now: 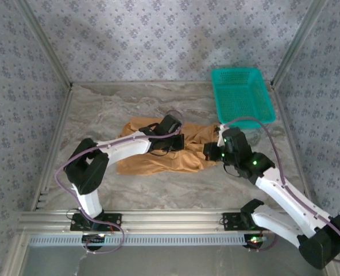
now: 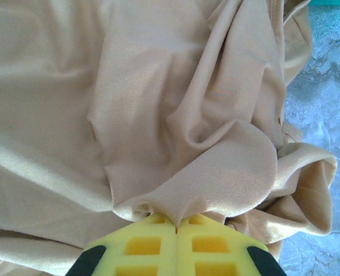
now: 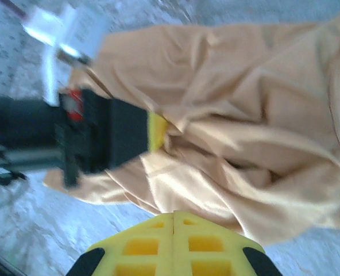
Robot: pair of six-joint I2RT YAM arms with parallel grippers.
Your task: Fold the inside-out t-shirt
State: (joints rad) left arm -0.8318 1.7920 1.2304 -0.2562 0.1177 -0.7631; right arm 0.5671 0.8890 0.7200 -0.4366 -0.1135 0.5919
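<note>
Tan-orange t-shirt [image 1: 140, 164] lies crumpled mid-frame on marble table [image 1: 112, 106], down-left of teal basket [image 1: 235, 72]. L gripper [image 2: 176, 223]: yellow pads pressed together, pinching a puckered fold of the shirt. R gripper [image 3: 174, 217]: pads closed flush at shirt's right edge; can't tell if any cloth is caught.

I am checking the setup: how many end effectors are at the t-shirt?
2. The left end effector, shut, pinches a fold on top of the t-shirt; the right end effector is shut at its right end. None looks hidden.
</note>
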